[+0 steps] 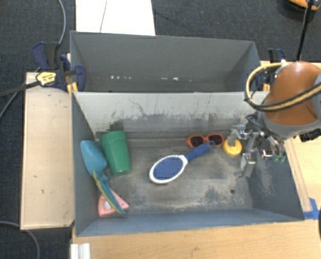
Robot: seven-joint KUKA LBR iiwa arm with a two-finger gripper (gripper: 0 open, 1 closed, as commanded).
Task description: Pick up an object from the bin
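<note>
Pink and yellow flat piece (110, 204) noted at the near left corner of the bin (165, 112), touched by a blue scoop (93, 156). Green cup (116, 152) laid on its side just beside the scoop. Blue oval hairbrush (168, 168) with white rim seen mid-floor, handle pointed toward red sunglasses (205, 140) by the back wall. Just right of these, a small yellow object (233, 147) is recorded. Claw (246, 163) hung just beside it at the right end. Nothing is seen gripped, and its opening cannot be told.
</note>
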